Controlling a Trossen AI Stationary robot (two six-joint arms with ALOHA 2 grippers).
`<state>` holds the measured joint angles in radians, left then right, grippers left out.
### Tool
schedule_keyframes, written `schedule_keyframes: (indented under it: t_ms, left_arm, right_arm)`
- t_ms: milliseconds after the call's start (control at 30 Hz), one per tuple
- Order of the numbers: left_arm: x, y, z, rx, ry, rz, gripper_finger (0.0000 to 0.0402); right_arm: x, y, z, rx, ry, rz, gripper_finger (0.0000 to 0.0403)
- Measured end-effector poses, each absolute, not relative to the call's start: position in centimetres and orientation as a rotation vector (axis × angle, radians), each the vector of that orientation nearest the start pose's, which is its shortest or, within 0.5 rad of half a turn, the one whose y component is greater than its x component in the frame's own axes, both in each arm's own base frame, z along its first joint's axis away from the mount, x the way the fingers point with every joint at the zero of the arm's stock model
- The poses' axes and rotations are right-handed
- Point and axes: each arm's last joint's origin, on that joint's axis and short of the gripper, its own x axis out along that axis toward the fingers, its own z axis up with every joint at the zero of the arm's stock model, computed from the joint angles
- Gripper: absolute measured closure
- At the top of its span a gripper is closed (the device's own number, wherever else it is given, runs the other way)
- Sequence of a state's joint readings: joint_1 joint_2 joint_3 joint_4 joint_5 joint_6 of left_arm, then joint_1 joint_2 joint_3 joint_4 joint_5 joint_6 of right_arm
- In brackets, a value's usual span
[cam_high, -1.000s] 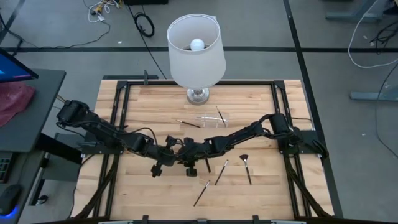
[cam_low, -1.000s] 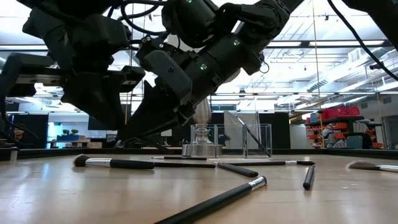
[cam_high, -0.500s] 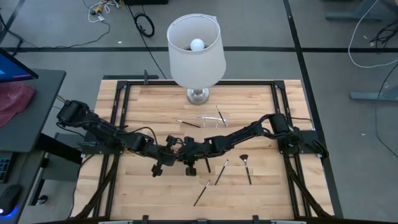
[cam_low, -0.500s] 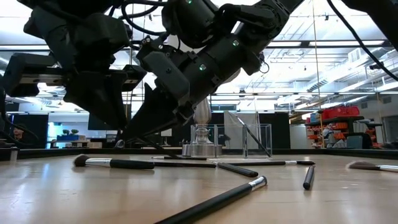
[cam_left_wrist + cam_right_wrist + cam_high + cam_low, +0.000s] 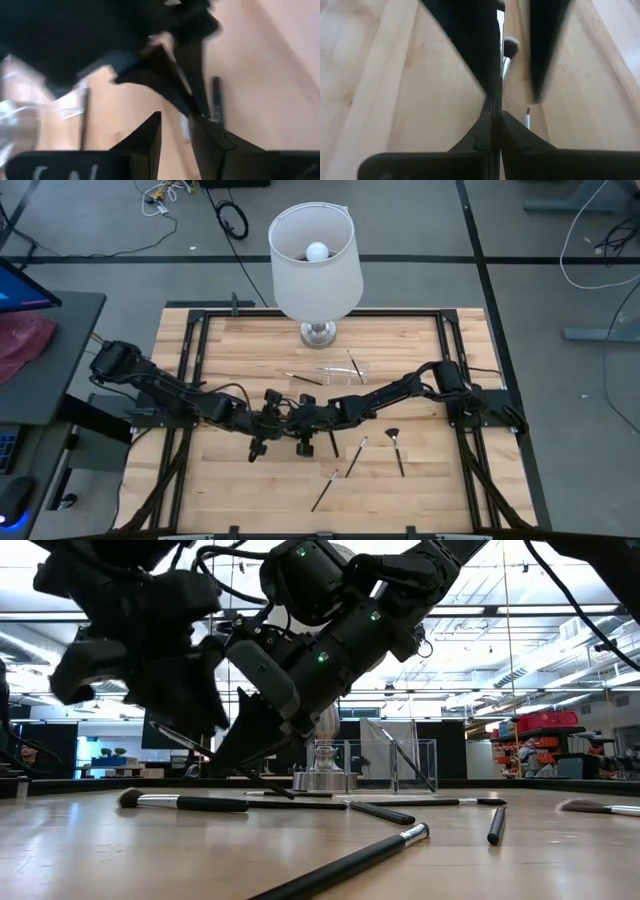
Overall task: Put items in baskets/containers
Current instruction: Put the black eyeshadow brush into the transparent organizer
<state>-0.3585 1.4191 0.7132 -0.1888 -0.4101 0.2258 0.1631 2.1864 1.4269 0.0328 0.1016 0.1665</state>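
High view: both arms meet over the middle of the table (image 5: 200, 360). The left tool (image 5: 262, 432) sits just beside the right tool (image 5: 292, 418), so close that they might bump. If they bump, a brush could slip out and roll away.

In the right wrist view the right tool (image 5: 492, 117) has its fingers pressed together on a thin dark brush (image 5: 499, 75). The hold is on a very slim handle, so I think it could twist or drop on the way to the box. In the left wrist view the left tool (image 5: 175, 125) has its fingers a little apart, and I see nothing between them.

The clear box (image 5: 343, 373) is near the lamp (image 5: 316, 265), toward the back of the table from both tools and a bit to the right. One brush already leans inside it (image 5: 398, 755). More brushes lie flat on the table to the right of the tools, like the fan brush (image 5: 396, 445) and a long dark one (image 5: 324, 491).

The lamp stands just beside the box, so an arm swinging there might knock it.
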Motion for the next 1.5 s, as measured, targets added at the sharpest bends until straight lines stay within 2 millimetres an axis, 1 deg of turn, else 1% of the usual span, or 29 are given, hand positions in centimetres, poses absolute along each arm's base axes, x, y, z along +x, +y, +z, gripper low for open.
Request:
schedule_keyframes:
  t_ms: [100,200,333,533,667,733,767,867,967,1067,1133,1233,1333,1433,1500]
  left_arm:
    - [24.6,-8.1,19.1,0.574,0.791,0.024,0.0290]
    - [23.7,-7.8,20.7,0.621,0.745,0.113,0.0291]
    - [21.9,-7.0,23.1,0.626,0.679,0.224,0.0291]
    - [19.6,-5.6,26.4,0.537,0.551,0.313,0.0291]
    - [18.6,-4.8,27.3,0.511,0.523,0.337,0.0291]
    - [18.3,-4.4,27.5,0.508,0.527,0.349,0.0291]
    - [18.2,-4.3,27.5,0.507,0.530,0.354,0.0291]
    - [18.2,-4.0,27.4,0.510,0.550,0.366,0.0291]
    - [18.3,-3.7,27.3,0.504,0.563,0.361,0.0291]
    - [18.4,-3.4,27.2,0.485,0.567,0.339,0.0291]
    - [18.4,-3.3,27.2,0.478,0.572,0.340,0.0291]
    - [18.5,-3.0,27.2,0.475,0.579,0.347,0.0291]
    - [18.5,-2.9,27.1,0.468,0.584,0.340,0.0291]
    - [18.6,-2.7,27.1,0.460,0.585,0.333,0.0291]
    - [18.6,-2.6,27.2,0.456,0.581,0.339,0.0291]
  right_arm:
    - [45.5,7.0,13.4,0.040,0.734,-0.059,0.0387]
    - [44.9,6.8,14.6,0.023,0.761,-0.112,0.0387]
    - [43.6,6.2,16.4,-0.003,0.815,-0.236,0.0387]
    - [41.1,6.0,21.0,-0.144,0.821,-0.381,0.0387]
    - [39.0,6.3,24.7,-0.237,0.757,-0.532,0.0388]
    - [37.9,6.4,25.6,-0.279,0.716,-0.595,0.0388]
    - [37.3,6.3,25.7,-0.288,0.699,-0.617,0.0388]
    - [35.2,5.7,24.7,-0.254,0.637,-0.634,0.0388]
    - [33.2,4.5,23.0,-0.240,0.555,-0.641,0.0388]
    - [31.5,2.6,21.5,-0.224,0.428,-0.661,0.0388]
    - [30.5,1.2,19.9,-0.198,0.356,-0.660,0.0388]
    - [28.7,-0.8,17.5,-0.167,0.261,-0.586,0.0388]
    - [27.0,-2.1,15.9,-0.134,0.178,-0.536,0.0388]
    - [26.0,-2.9,15.0,-0.101,0.140,-0.510,0.0387]
    - [25.9,-3.3,14.6,-0.082,0.146,-0.486,0.0386]
